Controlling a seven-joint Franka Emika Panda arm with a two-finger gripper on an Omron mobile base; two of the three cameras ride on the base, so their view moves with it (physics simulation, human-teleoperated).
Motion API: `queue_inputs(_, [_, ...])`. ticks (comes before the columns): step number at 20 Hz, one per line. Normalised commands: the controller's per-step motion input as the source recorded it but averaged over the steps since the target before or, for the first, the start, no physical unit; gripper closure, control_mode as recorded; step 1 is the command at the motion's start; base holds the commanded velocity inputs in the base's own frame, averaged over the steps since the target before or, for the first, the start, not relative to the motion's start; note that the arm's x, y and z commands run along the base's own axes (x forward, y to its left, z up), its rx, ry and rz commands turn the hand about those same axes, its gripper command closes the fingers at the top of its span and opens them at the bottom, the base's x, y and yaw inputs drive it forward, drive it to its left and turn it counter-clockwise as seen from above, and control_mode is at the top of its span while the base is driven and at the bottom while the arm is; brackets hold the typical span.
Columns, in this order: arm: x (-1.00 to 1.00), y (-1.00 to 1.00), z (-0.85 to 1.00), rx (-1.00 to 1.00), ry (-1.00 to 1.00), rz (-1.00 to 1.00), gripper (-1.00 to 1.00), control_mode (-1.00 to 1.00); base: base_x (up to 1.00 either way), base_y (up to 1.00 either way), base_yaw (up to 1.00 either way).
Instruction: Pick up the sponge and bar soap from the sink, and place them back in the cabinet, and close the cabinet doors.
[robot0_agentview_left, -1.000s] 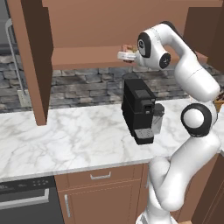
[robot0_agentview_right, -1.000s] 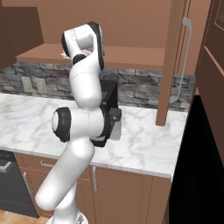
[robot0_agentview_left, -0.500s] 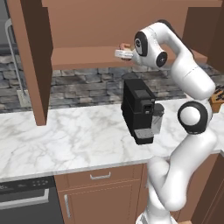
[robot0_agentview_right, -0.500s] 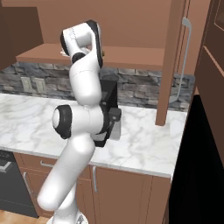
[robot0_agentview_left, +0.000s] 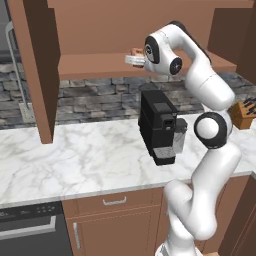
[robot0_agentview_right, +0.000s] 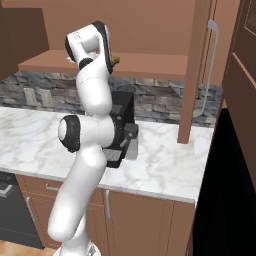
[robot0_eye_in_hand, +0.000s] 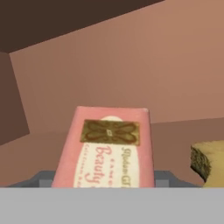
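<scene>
Gripper up inside the cabinet, over the shelf, clamped on the bar soap. Soap sits pinched between the fingers in hand view, label face up, pointing at 12 o'clock toward the back wall. Sponge already lies on the shelf, just beside the soap at 3 o'clock. Cabinet doors hang open. Coffee machine sits on the counter below.
</scene>
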Motion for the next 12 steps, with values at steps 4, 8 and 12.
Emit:
queue_inputs(4, [0.23,0.00,0.00,0.00,0.12,0.00,1.00,-1.00,0.00,0.00,0.00])
queue_inputs(8, [0.21,0.05,0.00,0.00,0.11,0.00,1.00,-1.00,0.00,0.00,0.00])
queue_inputs(12, [0.02,0.00,0.00,0.00,0.09,0.00,1.00,-1.00,0.00,0.00,0.00])
